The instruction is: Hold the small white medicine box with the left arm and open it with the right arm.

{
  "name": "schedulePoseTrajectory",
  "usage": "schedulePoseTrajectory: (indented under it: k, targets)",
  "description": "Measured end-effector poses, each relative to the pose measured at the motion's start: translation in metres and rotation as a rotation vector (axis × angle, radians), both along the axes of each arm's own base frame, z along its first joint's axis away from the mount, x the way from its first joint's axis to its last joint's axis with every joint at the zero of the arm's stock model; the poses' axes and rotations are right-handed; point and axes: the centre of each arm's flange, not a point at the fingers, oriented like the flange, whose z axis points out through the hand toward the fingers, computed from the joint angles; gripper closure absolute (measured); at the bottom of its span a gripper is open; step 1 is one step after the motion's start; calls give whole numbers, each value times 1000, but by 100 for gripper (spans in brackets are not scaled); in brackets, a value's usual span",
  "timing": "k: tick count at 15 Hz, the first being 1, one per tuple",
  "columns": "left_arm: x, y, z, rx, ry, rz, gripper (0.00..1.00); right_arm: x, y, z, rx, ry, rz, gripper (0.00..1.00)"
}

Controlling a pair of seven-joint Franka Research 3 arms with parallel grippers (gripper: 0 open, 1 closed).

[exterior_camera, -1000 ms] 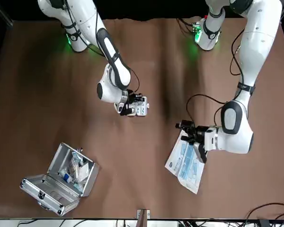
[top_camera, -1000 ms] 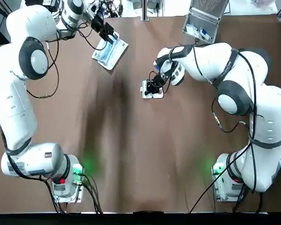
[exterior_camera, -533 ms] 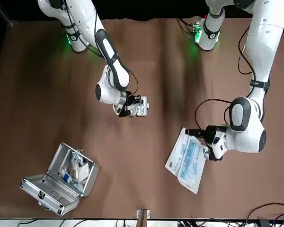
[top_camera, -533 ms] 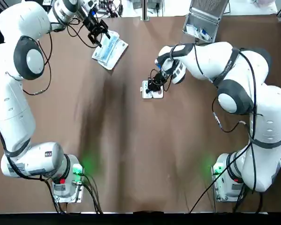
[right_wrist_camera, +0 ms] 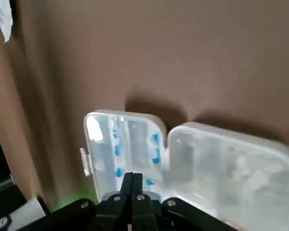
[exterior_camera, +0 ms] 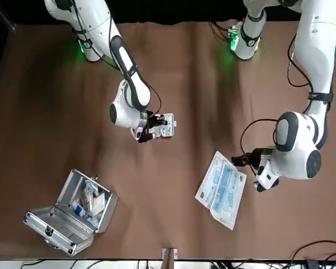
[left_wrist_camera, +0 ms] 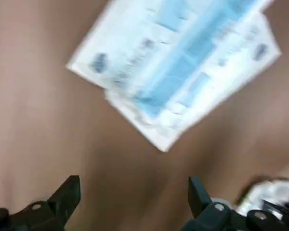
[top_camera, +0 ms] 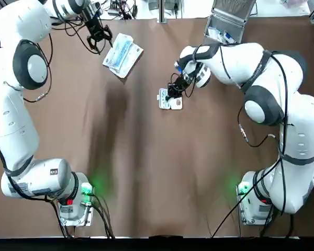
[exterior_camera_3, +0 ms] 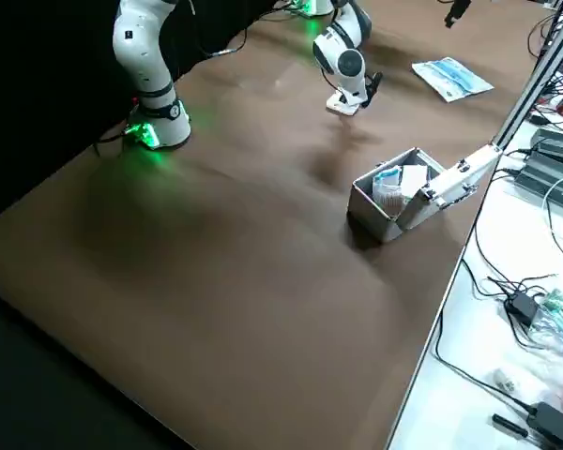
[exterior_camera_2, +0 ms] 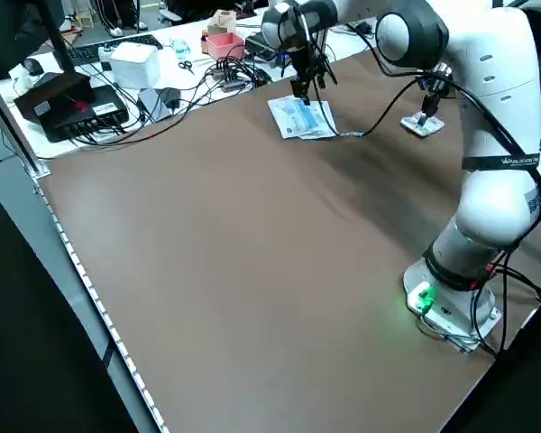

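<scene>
Both claws were over your desk (top_camera: 146,172): right claw (top_camera: 170,95) pinched shut above the open pill box (top_camera: 177,103), left claw (top_camera: 99,43) spread wide beside the packets (top_camera: 123,55).

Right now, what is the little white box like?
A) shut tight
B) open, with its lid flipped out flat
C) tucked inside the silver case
B: the small white medicine box lies with both halves spread flat and its insides showing.
</scene>
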Motion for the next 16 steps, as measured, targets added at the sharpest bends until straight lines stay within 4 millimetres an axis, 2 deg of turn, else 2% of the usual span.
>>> schedulePoseTrajectory:
  k: [2, 4, 6, 8, 9, 10, 12, 16]
  targets:
    - [-3, 15, 16, 92, 12, 23, 0, 15, -19, 8, -5, 11, 47, 99]
    - [-7, 33, 43, 135, 9, 38, 0, 31, -41, 21, -4, 29, 90, 99]
    - [-13, 53, 81, 160, 9, 50, 0, 46, -60, 37, -8, 52, 137, 99]
    - [-23, 63, 119, 195, 29, 40, 0, 60, -74, 58, -39, 66, 188, 99]
    - [-27, 64, 136, 218, 24, 29, 0, 67, -78, 70, -57, 71, 209, 99]
    - [-33, 61, 165, 248, -15, -17, 0, 77, -84, 97, -86, 75, 234, 99]
    - [-38, 59, 179, 239, -44, -103, 0, 87, -94, 121, -113, 81, 260, 99]
    - [-40, 60, 186, 222, -65, -175, 0, 109, -121, 180, -194, 94, 310, 99]
